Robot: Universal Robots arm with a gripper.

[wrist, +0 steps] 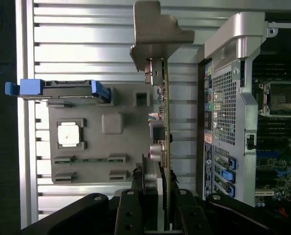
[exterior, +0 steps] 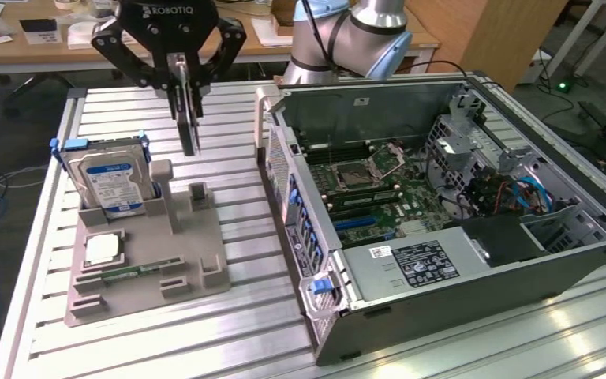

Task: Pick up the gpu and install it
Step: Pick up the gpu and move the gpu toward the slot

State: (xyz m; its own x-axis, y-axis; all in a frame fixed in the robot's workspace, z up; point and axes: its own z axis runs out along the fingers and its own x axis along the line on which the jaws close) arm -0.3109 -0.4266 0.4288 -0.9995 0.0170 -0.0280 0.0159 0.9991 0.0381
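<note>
"Exterior view: where was the gripper?"

"You had the gripper [exterior: 184, 73] at about eleven o'clock in that picture. Its fingers were clamped on the upper edge of the gpu [exterior: 188, 118]."

"And the card itself?"

"It hung upright and edge-on below the fingers, in the air. It was clear of the grey holder [exterior: 192, 254], which lay toward six o'clock from it on the slotted table [exterior: 230, 325]."

"What sat in the holder?"

"The hard drive [exterior: 110, 180] stood on edge at the holder's eleven o'clock corner. The processor chip [exterior: 103, 251] lay flat below it, and the memory stick [exterior: 124, 274] lay nearer six o'clock."

"The computer?"

"Your computer case [exterior: 492, 292] lay at three o'clock from the holder, on the exterior view's right. Its side was open and the motherboard [exterior: 372, 189] was bare."

"Did the wrist view agree?"

"It did. The gpu [wrist: 166, 122] ran straight out from the gripper [wrist: 161, 198], with its metal bracket [wrist: 157, 29] at the far end. The holder [wrist: 125, 147] and hard drive [wrist: 62, 88] were on one side of it and the case [wrist: 223, 98] on the other."
</note>
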